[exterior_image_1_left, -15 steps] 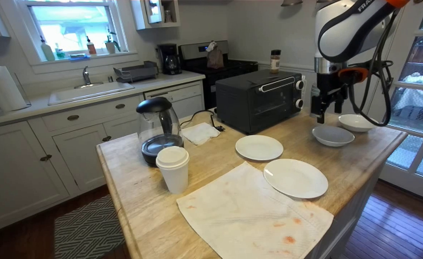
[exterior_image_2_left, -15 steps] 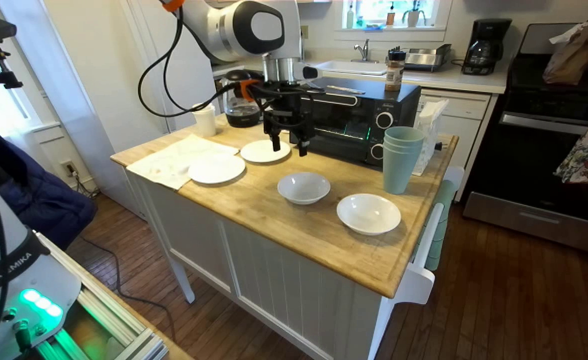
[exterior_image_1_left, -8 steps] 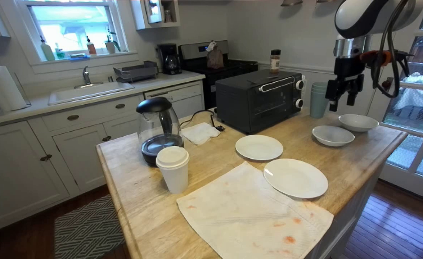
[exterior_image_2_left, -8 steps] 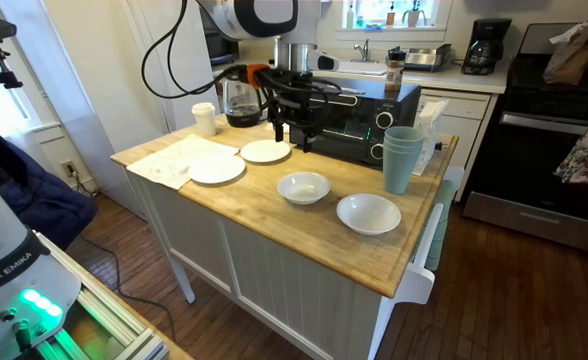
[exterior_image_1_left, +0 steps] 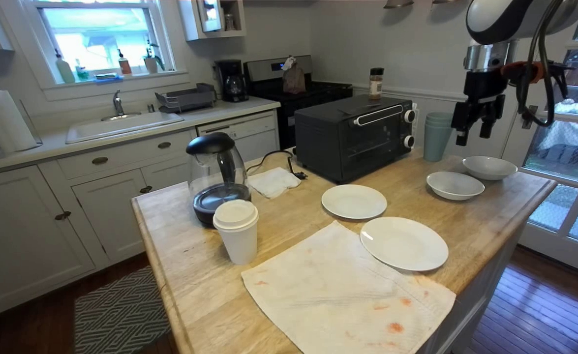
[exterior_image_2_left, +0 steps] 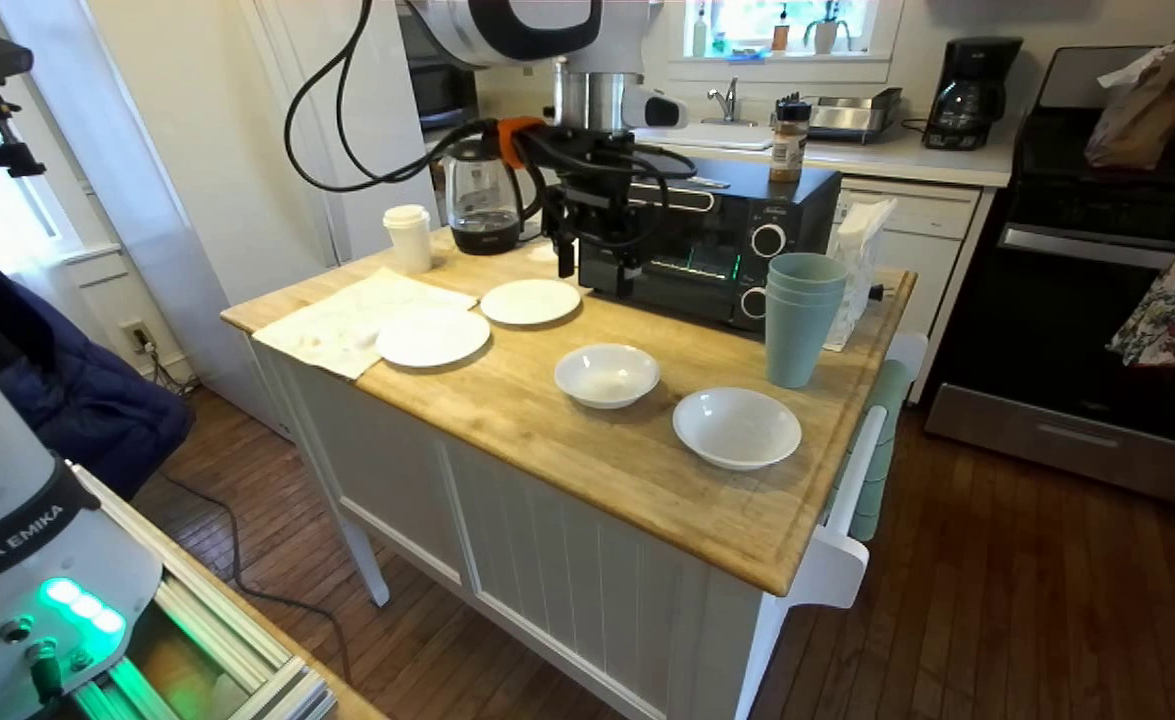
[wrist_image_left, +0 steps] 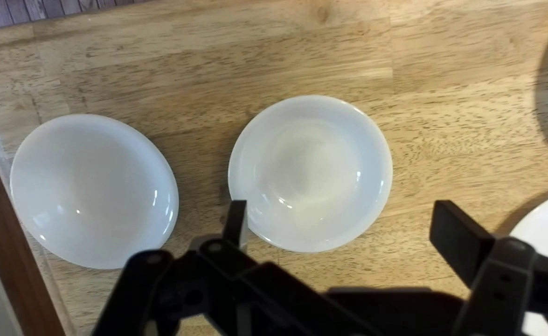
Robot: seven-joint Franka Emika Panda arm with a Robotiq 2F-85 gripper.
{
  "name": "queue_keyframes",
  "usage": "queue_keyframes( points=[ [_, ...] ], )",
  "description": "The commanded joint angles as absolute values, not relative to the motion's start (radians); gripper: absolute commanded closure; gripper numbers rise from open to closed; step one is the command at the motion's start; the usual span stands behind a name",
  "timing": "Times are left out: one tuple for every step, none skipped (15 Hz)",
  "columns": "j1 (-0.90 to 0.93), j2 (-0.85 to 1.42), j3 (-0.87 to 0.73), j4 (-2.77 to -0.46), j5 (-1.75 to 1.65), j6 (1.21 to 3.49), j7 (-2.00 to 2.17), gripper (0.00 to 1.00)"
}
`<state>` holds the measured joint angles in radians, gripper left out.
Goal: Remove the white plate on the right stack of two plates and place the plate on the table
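Two small matching white raised-rim dishes stand apart on the butcher-block table (exterior_image_2_left: 707, 520). The white plate nearer the flat plates shows in both exterior views (exterior_image_1_left: 455, 187) (exterior_image_2_left: 607, 378) and in the middle of the wrist view (wrist_image_left: 310, 172). The matching dish nearer the table's end also shows in both exterior views (exterior_image_1_left: 489, 168) (exterior_image_2_left: 737, 430) and at left in the wrist view (wrist_image_left: 94, 191). No stack of the two shows. My gripper (wrist_image_left: 341, 214) is open and empty, with its fingers wide apart. In both exterior views the gripper (exterior_image_1_left: 473, 135) (exterior_image_2_left: 598, 274) hangs above the table.
Two flat white plates (exterior_image_1_left: 354, 201) (exterior_image_1_left: 404, 244) lie beside a stained cloth (exterior_image_1_left: 348, 290). A black toaster oven (exterior_image_1_left: 352, 137) with a spice jar (exterior_image_1_left: 376, 83) on top stands behind. Green stacked cups (exterior_image_2_left: 803, 320), a kettle (exterior_image_1_left: 220, 177) and a paper cup (exterior_image_1_left: 237, 231) stand on the table.
The gripper has risen above the dishes and shifted right in both exterior views, with most of this in the first half second. The dishes have not moved.
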<state>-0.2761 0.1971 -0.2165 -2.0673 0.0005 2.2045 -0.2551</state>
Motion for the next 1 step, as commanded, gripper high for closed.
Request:
queue_keyframes(
  points=[
    [-0.277,0.194,-0.217,-2.066,0.000,2.202,-0.256,0.00]
  ],
)
